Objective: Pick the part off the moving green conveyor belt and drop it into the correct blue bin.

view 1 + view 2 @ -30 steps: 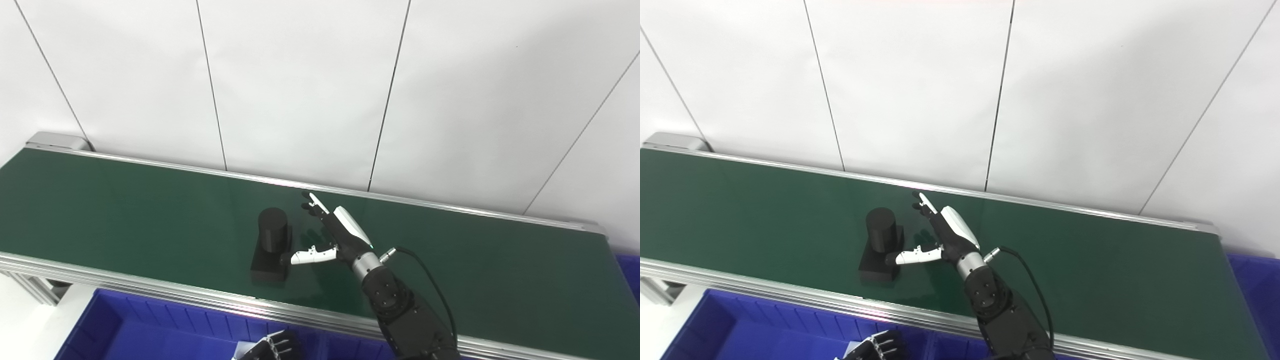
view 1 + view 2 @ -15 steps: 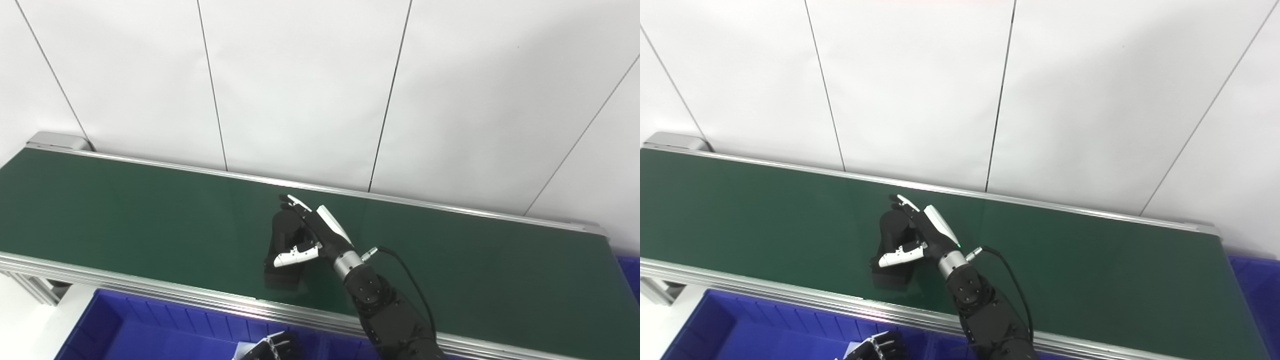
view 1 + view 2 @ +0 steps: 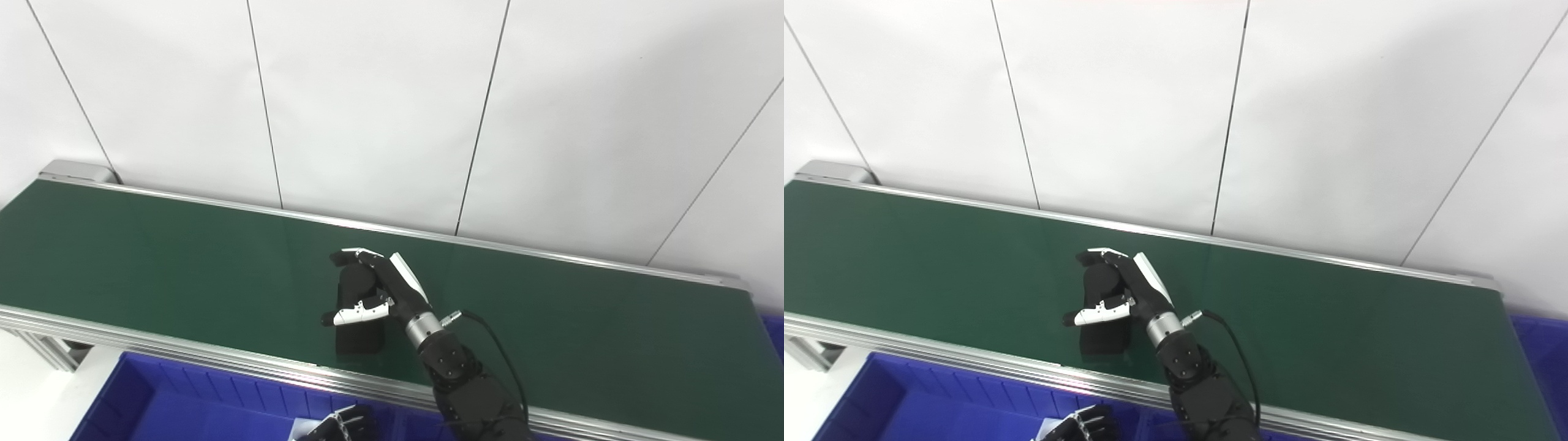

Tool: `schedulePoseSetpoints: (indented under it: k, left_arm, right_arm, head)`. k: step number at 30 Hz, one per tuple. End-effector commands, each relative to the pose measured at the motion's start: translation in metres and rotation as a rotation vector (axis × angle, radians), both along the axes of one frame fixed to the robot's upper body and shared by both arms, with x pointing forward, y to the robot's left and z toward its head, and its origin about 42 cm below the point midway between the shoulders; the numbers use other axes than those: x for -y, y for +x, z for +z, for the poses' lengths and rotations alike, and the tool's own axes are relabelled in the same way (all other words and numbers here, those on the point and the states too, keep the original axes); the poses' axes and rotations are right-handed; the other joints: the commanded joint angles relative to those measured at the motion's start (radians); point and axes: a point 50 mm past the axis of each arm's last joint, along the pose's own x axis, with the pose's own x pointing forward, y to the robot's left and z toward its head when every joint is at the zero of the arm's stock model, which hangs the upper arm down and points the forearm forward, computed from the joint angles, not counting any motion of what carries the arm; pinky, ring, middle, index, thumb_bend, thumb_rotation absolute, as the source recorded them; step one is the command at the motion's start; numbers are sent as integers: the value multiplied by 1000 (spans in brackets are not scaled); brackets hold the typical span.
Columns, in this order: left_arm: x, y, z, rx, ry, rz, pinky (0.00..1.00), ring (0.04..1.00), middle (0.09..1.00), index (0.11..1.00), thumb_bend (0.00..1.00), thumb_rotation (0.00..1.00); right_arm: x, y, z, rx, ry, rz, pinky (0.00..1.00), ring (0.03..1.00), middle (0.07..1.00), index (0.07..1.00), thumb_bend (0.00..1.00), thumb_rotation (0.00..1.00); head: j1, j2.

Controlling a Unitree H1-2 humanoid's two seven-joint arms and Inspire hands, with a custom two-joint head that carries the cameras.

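A black part, a cylinder standing on a flat block, rests on the green conveyor belt near its front rail. My right hand is wrapped around the cylinder from the right. Its fingers curl over the top and far side, and the white thumb lies across the near side, pointing left. Most of the cylinder is hidden by the hand; the block shows below it. My left hand peeks in at the bottom edge over the blue bin, fingers apart and holding nothing.
An aluminium rail runs along the belt's front edge, with the blue bin just below it. Another blue bin shows at the far right end of the belt. A white panelled wall stands behind the belt.
The part has ridden the belt to the right. My right hand came left to meet it, and its fingers went from straight to curled around the cylinder. The left hand stayed put.
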Motion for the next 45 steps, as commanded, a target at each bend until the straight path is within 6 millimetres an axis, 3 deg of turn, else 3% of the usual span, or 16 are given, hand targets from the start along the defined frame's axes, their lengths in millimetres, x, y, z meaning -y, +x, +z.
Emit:
schedulePoseSetpoints:
  k: [1, 3, 6, 9, 23, 28, 35, 36, 37, 38, 45]
  left_arm:
    - [2, 3, 10, 67, -1, 15, 702, 674, 684, 712, 598, 0]
    - [2, 3, 10, 65, -1, 16, 725, 681, 687, 713, 602, 0]
    - [2, 2, 9, 62, 3, 18, 718, 682, 686, 711, 599, 0]
    - [1, 3, 8, 63, 6, 10, 722, 683, 690, 713, 597, 0]
    - [-6, 11, 6, 69, 7, -10, 728, 685, 693, 713, 582, 0]
    - [-14, 14, 6, 75, 16, -21, 729, 698, 705, 719, 576, 0]
    - [-22, 17, 5, 86, 4, -52, 709, 707, 708, 725, 550, 0]
    - [-22, 17, 5, 83, 1, -56, 711, 702, 709, 725, 553, 0]
    - [-23, 17, 5, 80, -2, -57, 713, 698, 709, 725, 557, 0]
    - [-24, 17, 5, 76, -1, -60, 714, 696, 708, 724, 562, 0]
    - [-32, 18, 10, 76, 17, -71, 694, 684, 704, 724, 573, 0]
  right_arm:
    - [-19, 4, 27, 105, 97, -21, 327, 458, 519, 396, 557, 0]
    - [-19, 2, 26, 100, 127, -61, 187, 442, 492, 231, 531, 0]
    - [-17, -2, 24, 96, 159, -101, 99, 440, 491, 137, 526, 0]
    - [-16, -4, 24, 100, 170, -104, 73, 439, 492, 107, 526, 0]
    - [-4, -27, 42, 307, 198, -160, 84, 437, 494, 134, 526, 0]
    - [13, -42, 56, 414, 238, -204, 75, 435, 497, 134, 526, 0]
    - [52, -88, 69, 497, 312, -297, 61, 433, 500, 136, 525, 0]
    - [57, -94, 68, 497, 313, -300, 58, 265, 486, 132, 537, 0]
    - [60, -99, 67, 496, 311, -304, 56, 160, 477, 130, 545, 0]
    - [65, -106, 66, 494, 298, -315, 56, 126, 474, 129, 547, 0]
    - [101, -151, 40, 443, 235, -390, 68, 105, 470, 137, 550, 0]
  head:
    - [0, -1]
    - [-1, 0]
    - [-4, 3]
    - [-10, 1]
    - [-46, -8]
    - [-98, -11]
    - [-169, -2]
    - [-169, -2]
    - [-179, 1]
    - [-185, 6]
    - [-232, 29]
